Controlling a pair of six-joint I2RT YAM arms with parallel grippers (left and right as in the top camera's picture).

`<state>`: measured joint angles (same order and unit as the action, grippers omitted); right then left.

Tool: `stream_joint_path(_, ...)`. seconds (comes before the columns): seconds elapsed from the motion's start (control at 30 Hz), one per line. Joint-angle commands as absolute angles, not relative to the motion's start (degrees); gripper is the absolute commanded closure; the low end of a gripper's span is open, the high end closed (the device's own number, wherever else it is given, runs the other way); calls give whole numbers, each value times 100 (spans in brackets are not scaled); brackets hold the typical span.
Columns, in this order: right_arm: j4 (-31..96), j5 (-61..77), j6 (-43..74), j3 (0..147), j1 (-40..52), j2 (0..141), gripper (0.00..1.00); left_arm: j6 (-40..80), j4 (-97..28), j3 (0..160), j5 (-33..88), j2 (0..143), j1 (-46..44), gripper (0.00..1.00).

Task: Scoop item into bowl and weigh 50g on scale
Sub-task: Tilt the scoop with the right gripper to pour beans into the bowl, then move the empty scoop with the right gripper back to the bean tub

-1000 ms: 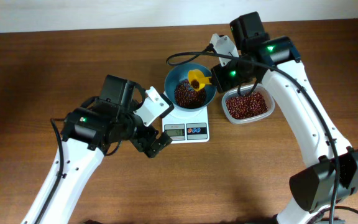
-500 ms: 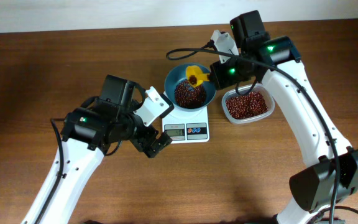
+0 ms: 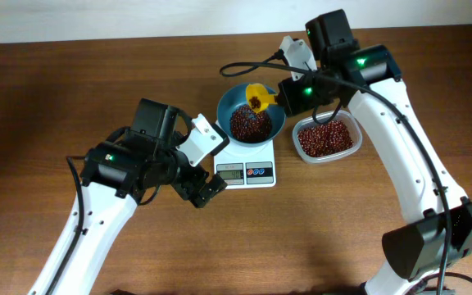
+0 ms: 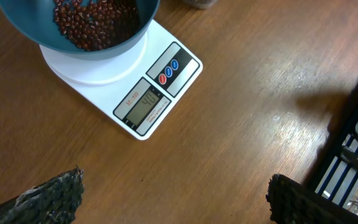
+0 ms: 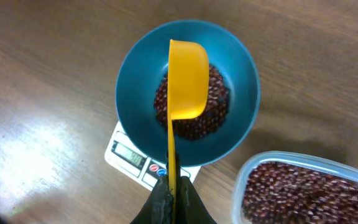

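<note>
Scoop (image 5: pixel 187 78) has edged toward the bowl (image 5: pixel 135 74)'s far rim, my right gripper (image 5: pixel 173 190) clamped on its handle; left gripper (image 4: pixel 176 190) wide, empty.

brown table (image 3: pixel 72 74) holds the scale (image 3: pixel 247 172) and, perhaps just apart, a container (image 5: pixel 291 157).

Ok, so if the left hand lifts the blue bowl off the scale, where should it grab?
Probably the bare left rim of the bowl, from above, one finger inside, one outside. Its sides are smooth and sloped with no handle, the beans sit in the middle, and the scoop in the right hand hangs over the far side.
</note>
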<state>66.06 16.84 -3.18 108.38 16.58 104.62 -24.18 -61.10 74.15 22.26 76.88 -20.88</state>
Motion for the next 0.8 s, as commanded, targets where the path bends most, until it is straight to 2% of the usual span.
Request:
stream_joint_path(0.0,6630,1037,-252,11214,1828,10267,96,-2362,-6119,7496,2300,7675,-2102,1)
stream_joint_path(0.17,6761,309,-427,11295,2106,10267,96,-2364,-6119,7496,2300,7675,-2102,1)
stream_joint_path(0.77,7168,506,-552,11452,2200,10267,96,-2364,-6119,7496,2300,7675,-2102,1)
